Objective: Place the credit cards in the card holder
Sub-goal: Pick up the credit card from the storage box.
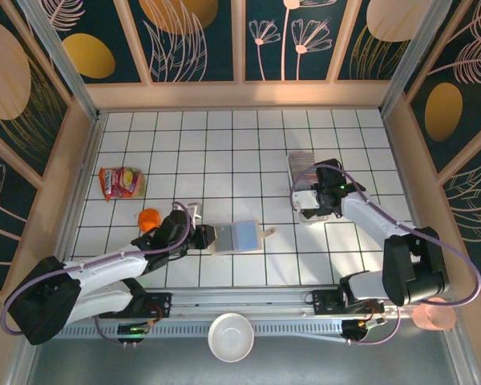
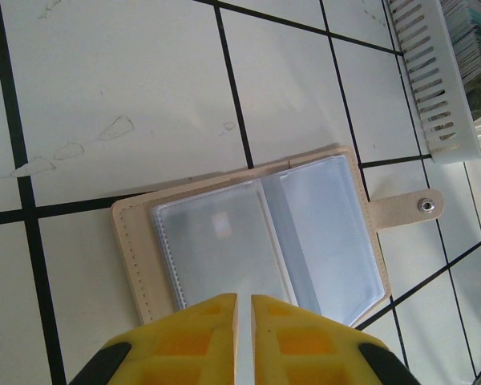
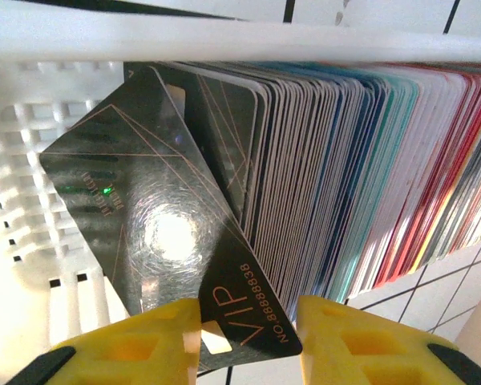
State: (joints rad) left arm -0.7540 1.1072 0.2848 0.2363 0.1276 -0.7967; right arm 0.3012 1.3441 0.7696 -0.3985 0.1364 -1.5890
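White black-gridded tabletop (image 1: pixel 224 144), floral wall panels (image 1: pixel 184 40). Card holder (image 2: pixel 264 241) lies open mid-table, with left gripper (image 2: pixel 243 309) pinched closed at its near edge. Right of holder: credit cards (image 3: pixel 345 176) packed in slotted tray (image 2: pixel 437 96). Right gripper (image 3: pixel 248 321) straddles dark VIP card (image 3: pixel 160 233), grip unclear.

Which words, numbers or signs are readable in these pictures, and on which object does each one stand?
"VIP": on the dark card, near its lower corner.
"NO.88888838": on the same card, along the edge beside "VIP"; the count of the digits is not sure.
Small print higher up on that card: too blurred to read.
Print on the red snack packet: too small to read.
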